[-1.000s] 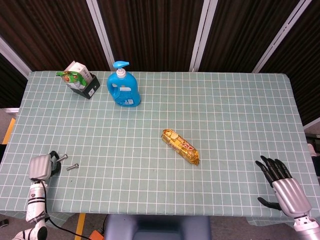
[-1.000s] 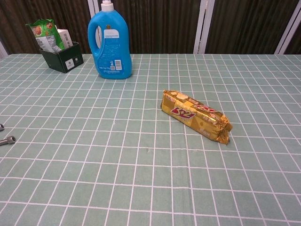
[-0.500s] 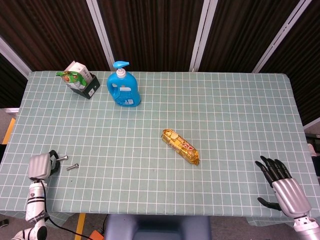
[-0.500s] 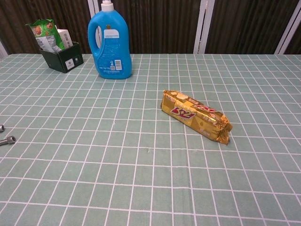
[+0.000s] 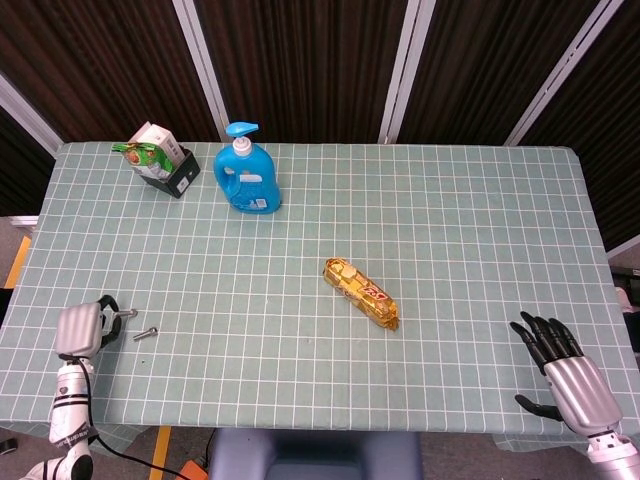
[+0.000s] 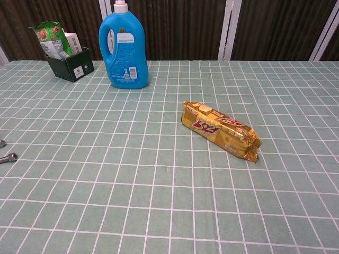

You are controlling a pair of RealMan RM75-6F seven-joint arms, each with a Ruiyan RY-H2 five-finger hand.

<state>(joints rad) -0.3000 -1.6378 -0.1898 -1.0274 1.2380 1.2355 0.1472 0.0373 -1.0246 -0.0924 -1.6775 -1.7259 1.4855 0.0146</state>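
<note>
Two bolts lie at lower left; your left hand, fingers curled in, has risen slightly and now touches the closer one, though whether it grips it I cannot tell. Mid-frame, the gold snack pack hasn't moved. Lower right, your right hand stays spread, holding nothing.

bottle right of box, packet before both

two hands, the left hand and the right hand; two bolts; one gold snack pack; one blue detergent bottle; one black box at eleven o'clock holding two packets; one checked table
</note>
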